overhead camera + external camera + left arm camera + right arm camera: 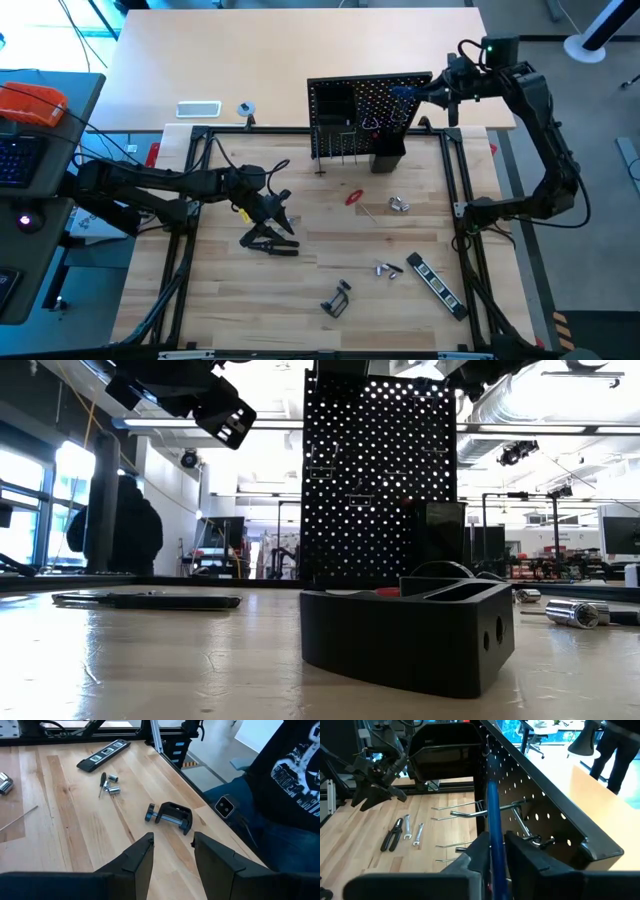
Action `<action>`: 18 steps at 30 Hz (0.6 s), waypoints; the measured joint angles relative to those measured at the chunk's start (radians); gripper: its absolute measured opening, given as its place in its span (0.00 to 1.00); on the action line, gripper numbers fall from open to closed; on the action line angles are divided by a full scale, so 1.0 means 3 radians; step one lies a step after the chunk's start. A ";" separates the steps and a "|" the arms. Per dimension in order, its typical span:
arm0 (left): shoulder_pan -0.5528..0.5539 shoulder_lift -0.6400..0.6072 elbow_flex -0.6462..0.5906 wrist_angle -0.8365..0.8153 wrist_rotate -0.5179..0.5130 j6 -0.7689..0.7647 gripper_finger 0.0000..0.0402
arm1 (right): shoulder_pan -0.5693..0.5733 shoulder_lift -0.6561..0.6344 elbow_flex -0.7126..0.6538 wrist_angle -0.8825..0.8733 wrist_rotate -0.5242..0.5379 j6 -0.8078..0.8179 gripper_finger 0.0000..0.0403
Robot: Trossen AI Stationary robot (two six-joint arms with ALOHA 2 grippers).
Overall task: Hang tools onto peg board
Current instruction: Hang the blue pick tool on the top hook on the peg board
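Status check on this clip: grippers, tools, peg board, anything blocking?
Right gripper at peg board, closed around blue-handled hex key. Left gripper open, empty, above table, left of black clamp. Nothing blocking.

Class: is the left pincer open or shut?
Open: left pincer shows a clear gap between its fingers, holding nothing above the table.

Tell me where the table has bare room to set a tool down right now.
Bare wood lies left of the clamp, below the pliers. Another patch: between red screwdriver and striped bar. Crowded by the peg board, where the right gripper works.
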 joint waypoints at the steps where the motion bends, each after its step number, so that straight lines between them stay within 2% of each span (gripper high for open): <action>1: 0.0000 0.0000 0.0000 0.0000 0.0000 0.0000 0.33 | 0.0000 0.0000 0.0000 0.0000 0.0010 0.0001 0.16; 8: 0.0000 0.0000 -0.0001 0.0000 0.0000 -0.0010 0.33 | 0.0000 0.0000 0.0000 0.0011 0.0048 0.0024 0.23; 18: 0.0000 0.0000 0.0000 0.0000 -0.0017 -0.0036 0.33 | 0.0000 -0.0001 0.0000 0.0014 0.0090 0.0025 0.23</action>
